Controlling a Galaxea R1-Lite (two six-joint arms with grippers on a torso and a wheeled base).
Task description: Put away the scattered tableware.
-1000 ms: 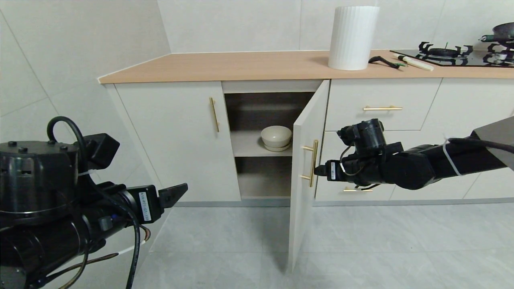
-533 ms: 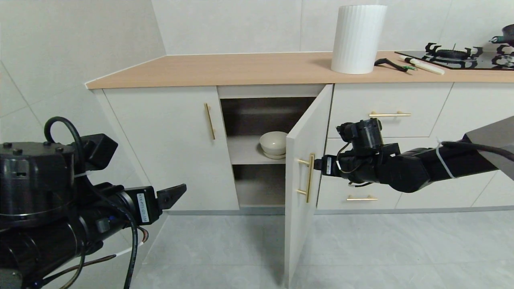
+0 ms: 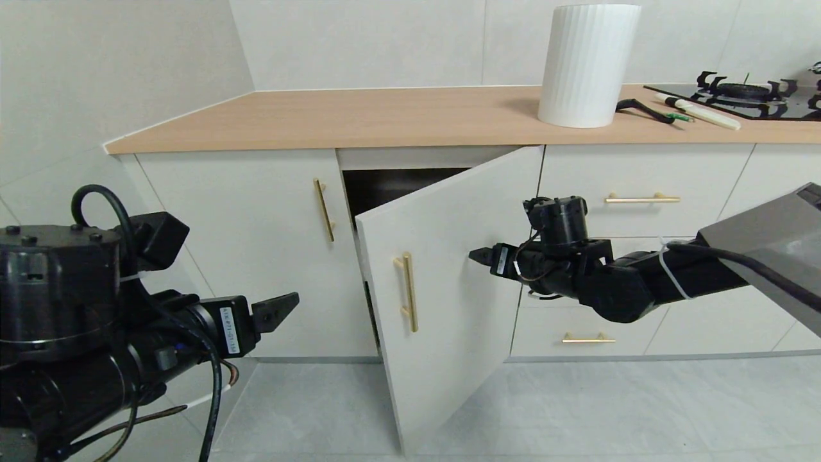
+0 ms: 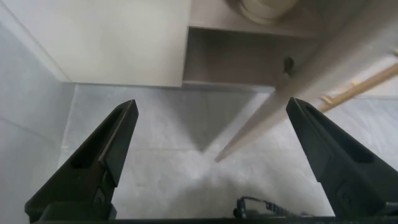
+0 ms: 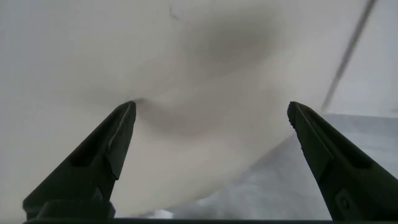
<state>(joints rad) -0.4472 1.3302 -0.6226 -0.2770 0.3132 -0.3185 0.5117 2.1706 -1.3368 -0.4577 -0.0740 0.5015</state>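
The right claw [image 3: 478, 255] has its two fingers spread wide, nothing between them, and its tip is right at the outer face of the cabinet door [image 3: 449, 321]. In the right wrist view one finger [image 5: 93, 168] looks to touch that pale panel while the right claw [image 5: 210, 106] frames it. The door hangs from its right side and stands ajar. Its free left edge is out toward the near side, leaving a narrow dark opening [image 3: 397, 186] at the top of the cabinet. The left claw [image 3: 282, 305] is also spread and holds nothing. It sits low on the near left beside the tiled wall, well apart from the door, with grey floor [image 3: 308, 410] between them.

Through the left claw [image 4: 211, 102], the door's edge [image 4: 323, 68] slants across and the cabinet interior shows behind it. One bowl [image 4: 264, 6] sits on the upper shelf [image 4: 249, 30] inside; it is cream and round, and only its lower part is visible.

Four gold bar handles show: one on the shut left door [image 3: 324, 210], one on the open door [image 3: 407, 292], and two on the drawers [image 3: 641, 198] to the right. On the bench [image 3: 353, 119] stand one white ribbed cylinder [image 3: 587, 64], two slim utensils [image 3: 699, 112] just beside it, and one black hob [image 3: 744, 96] at the far right.
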